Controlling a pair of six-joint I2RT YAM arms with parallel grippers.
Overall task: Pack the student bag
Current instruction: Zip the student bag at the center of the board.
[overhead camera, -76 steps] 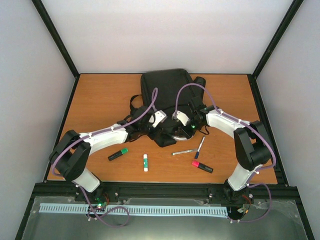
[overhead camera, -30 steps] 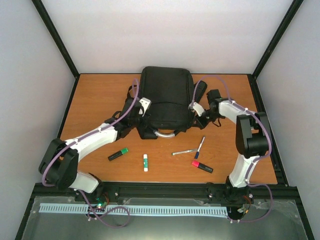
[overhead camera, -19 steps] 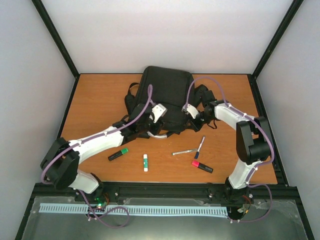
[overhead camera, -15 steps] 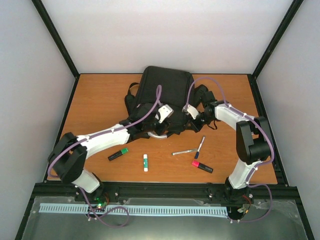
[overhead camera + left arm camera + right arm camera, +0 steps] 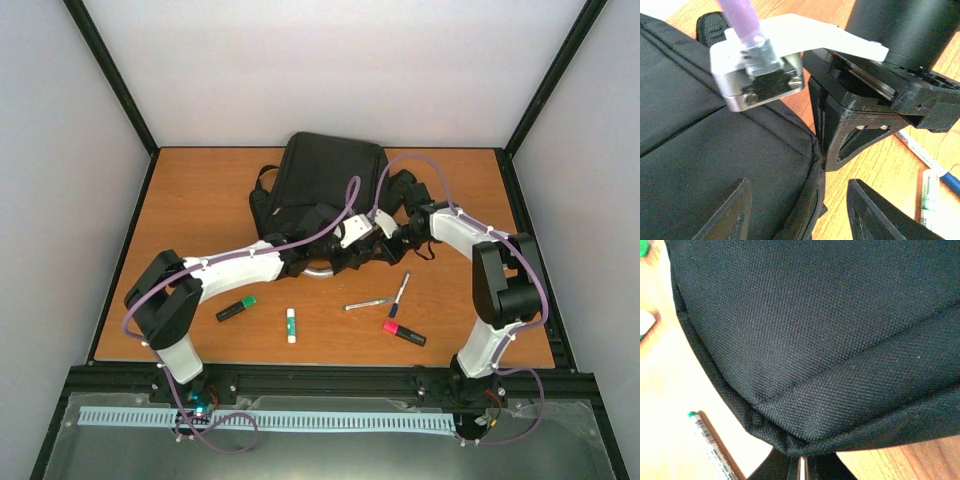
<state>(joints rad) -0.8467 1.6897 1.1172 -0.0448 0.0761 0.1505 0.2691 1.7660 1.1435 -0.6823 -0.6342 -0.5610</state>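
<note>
Jaws of the left arm [image 5: 250, 262] parted, one finger [image 5: 725, 212] above black fabric and the second finger [image 5: 875, 215] above bare wood, the bag's seamed edge running between them, nothing gripped. Reached across the middle to the bag's near right corner, close beside the other arm's wrist. Farthest left on the orange-brown wooden desk [image 5: 190, 210], a stubby black highlighter with a green cap [image 5: 236, 309], lying slantwise and apart from the rest. Just right of it, a small green glue stick with a white top [image 5: 291, 325], pointing away from the arms. Behind both, at the far middle of the desk, the large black fabric student bag [image 5: 330, 180], lying flat, black straps [image 5: 262, 200] spilling off its left side, curved grey loop handle [image 5: 318, 270] at its near end. Right of the handle, a slim silver pen [image 5: 368, 303], its tip close to a white pen with a blue cap [image 5: 399, 294]. Nearer the arms, a black highlighter with a red cap [image 5: 404, 333]. Last, jaws of the right arm [image 5: 460, 232] clenched tight at the bag's right edge, fabric hem [image 5: 800, 442] lying right at the fingertips; whether any cloth is caught between them cannot be told.
</note>
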